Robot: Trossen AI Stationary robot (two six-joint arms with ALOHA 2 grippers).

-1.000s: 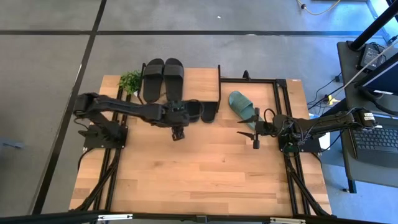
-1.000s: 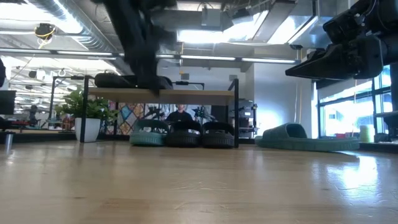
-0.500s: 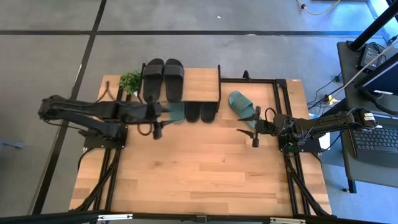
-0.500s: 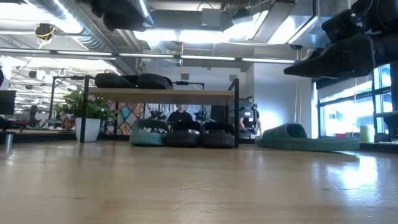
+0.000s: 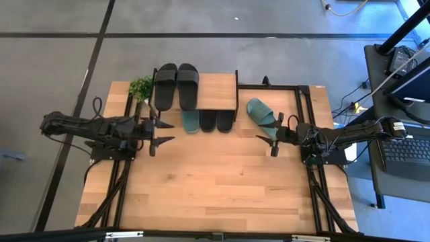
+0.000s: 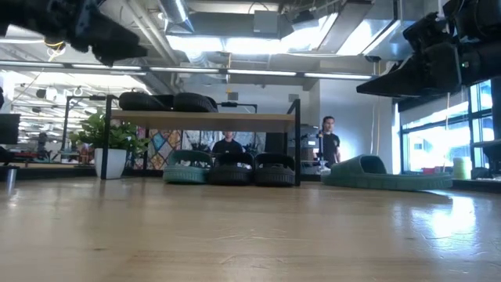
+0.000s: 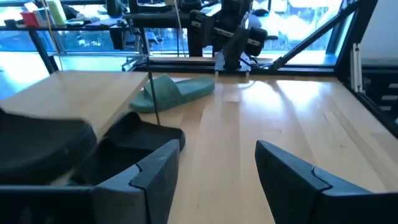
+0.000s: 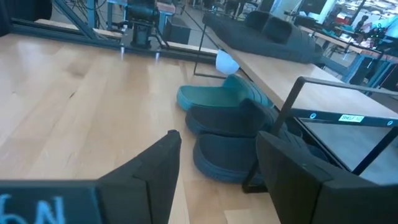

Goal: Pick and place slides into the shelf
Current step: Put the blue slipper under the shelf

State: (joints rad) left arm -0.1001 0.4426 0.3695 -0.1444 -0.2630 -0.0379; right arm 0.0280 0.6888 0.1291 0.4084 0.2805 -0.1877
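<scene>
Slides first: you have two black rubber slides lying side by side on the light wooden top board of the small black-framed shelf, and beneath that board a muted teal-green slide sits next to two more black slides, their ends showing at the shelf's front edge. The sixth, a teal-green open-toe slide, lies alone on the wooden surface just to the right of the shelf, apart from it. Your left gripper hangs over the surface in front of the shelf's left end, near the small potted green plant, with its jaws about half open and holding nothing. Your right gripper hovers close beside the lone teal slide, on its near side, not touching it; its jaws are also apart and empty. In the low view you can see two people in the room behind the shelf.
</scene>
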